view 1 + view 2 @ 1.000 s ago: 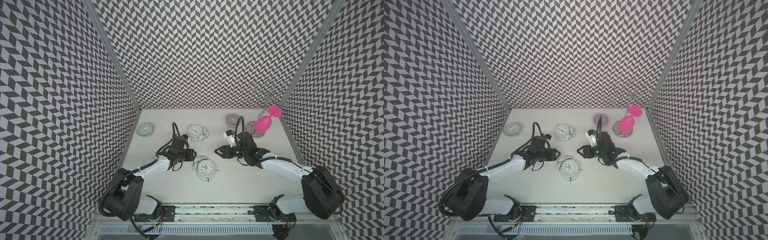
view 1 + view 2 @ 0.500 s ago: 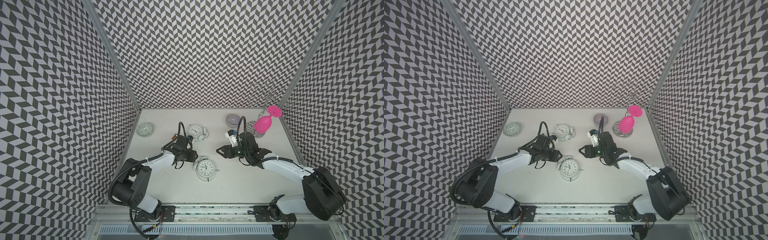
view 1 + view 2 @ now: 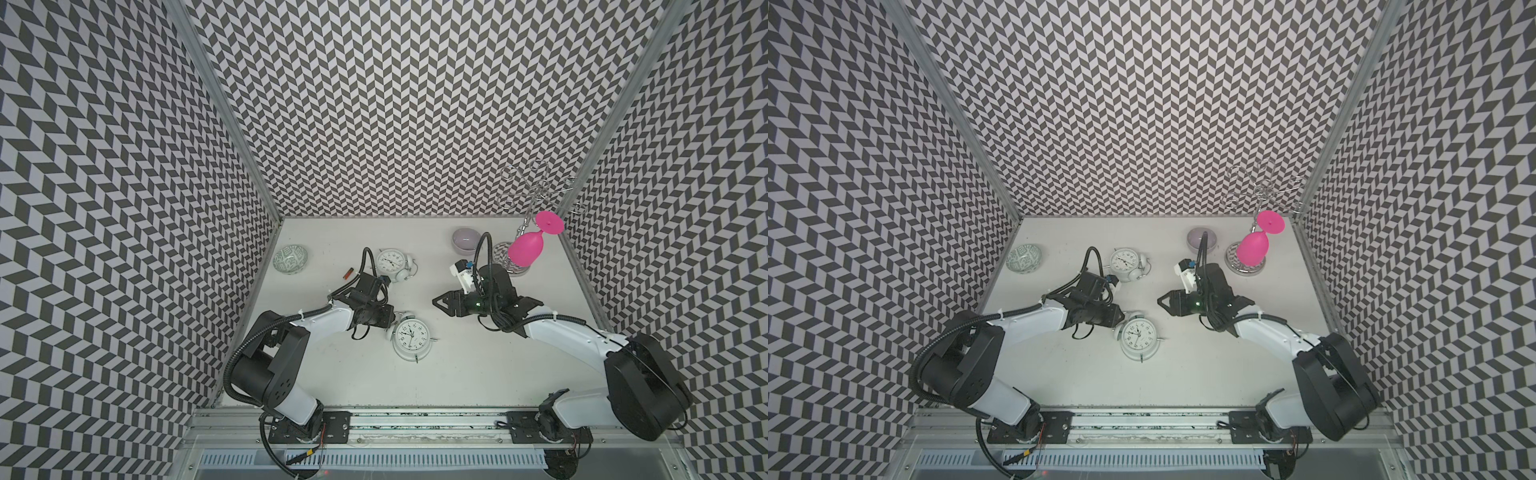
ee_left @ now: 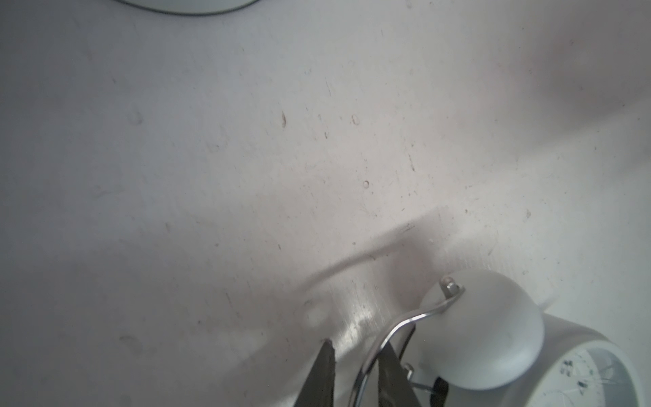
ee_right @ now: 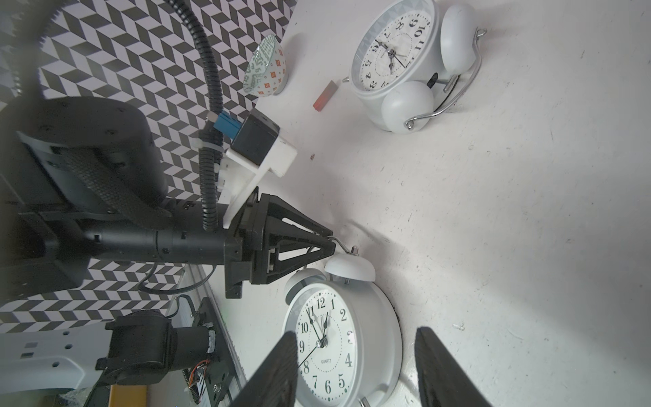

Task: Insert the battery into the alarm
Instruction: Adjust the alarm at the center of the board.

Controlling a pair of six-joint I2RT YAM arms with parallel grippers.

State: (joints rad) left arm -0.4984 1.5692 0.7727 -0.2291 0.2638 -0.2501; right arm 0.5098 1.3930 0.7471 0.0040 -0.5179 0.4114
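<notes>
Zigzag walls (image 3: 395, 104) are boxing in a white table (image 3: 457, 374), and the only word I am reading is "QUARTZ" on the near clock (image 3: 411, 338), lying dial up; the far clock (image 3: 392, 264) is showing just numerals. Open tabletop is running along the front edge and on the right side. Left of centre, the battery (image 3: 348, 273) is lying between a patterned bowl (image 3: 291, 259) and the far clock, touching neither. Reaching low, the left gripper (image 5: 331, 244) is standing nearly pressed together around the near clock's wire handle (image 4: 412, 318); whether it is clamping I cannot tell. Spread and empty, the right gripper (image 3: 438, 304) is hovering near that clock, aimed toward the left gripper.
</notes>
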